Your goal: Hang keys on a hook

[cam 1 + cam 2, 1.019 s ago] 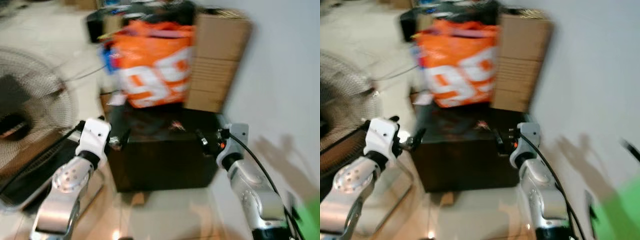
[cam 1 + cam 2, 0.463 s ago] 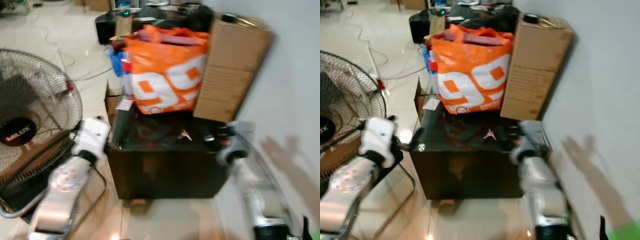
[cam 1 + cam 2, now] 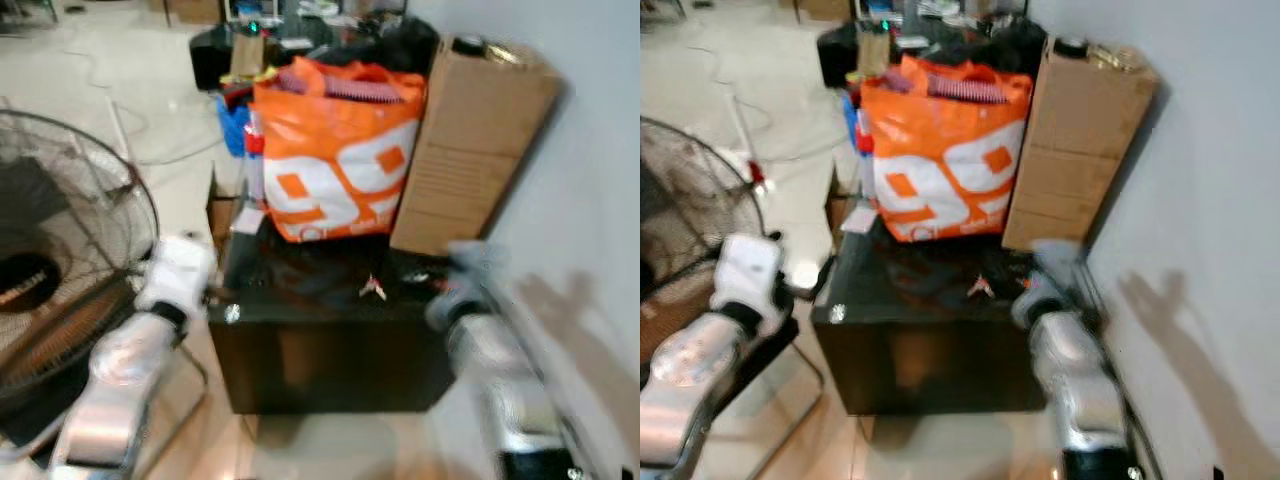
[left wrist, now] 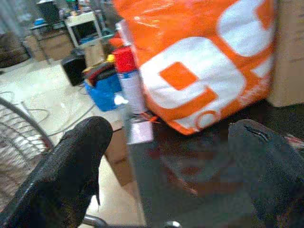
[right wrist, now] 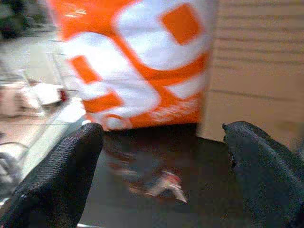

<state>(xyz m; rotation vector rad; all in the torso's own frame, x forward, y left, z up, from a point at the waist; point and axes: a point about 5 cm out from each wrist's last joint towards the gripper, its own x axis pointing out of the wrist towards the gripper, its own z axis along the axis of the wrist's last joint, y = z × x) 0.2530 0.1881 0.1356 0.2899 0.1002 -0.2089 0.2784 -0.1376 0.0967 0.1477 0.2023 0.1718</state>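
Observation:
A small bunch of keys [image 3: 373, 288] with a red tag lies on the dark glossy table [image 3: 330, 340], in front of the orange bag. The keys [image 5: 166, 186] lie blurred ahead of my right gripper [image 5: 161, 156], whose fingers [image 5: 61, 166] stand wide apart with nothing between them. My right arm [image 3: 470, 300] is at the table's right end. My left gripper [image 4: 171, 161] is open too, at the table's left front corner, with its fingers [image 4: 71, 161] framing the bag and the tabletop. The left arm [image 3: 170, 290] is held beside that corner.
A big orange and white bag [image 3: 335, 160] stands at the back of the table, next to a tall cardboard box [image 3: 470, 150] against the white wall [image 3: 600, 200]. A standing fan [image 3: 60, 250] is on the left. Clutter and a red-capped can [image 4: 130, 80] sit behind.
The camera has swung and moved closer to the table; the views are blurred. The keys now sit lower in the picture. Both arms stay at the table's ends.

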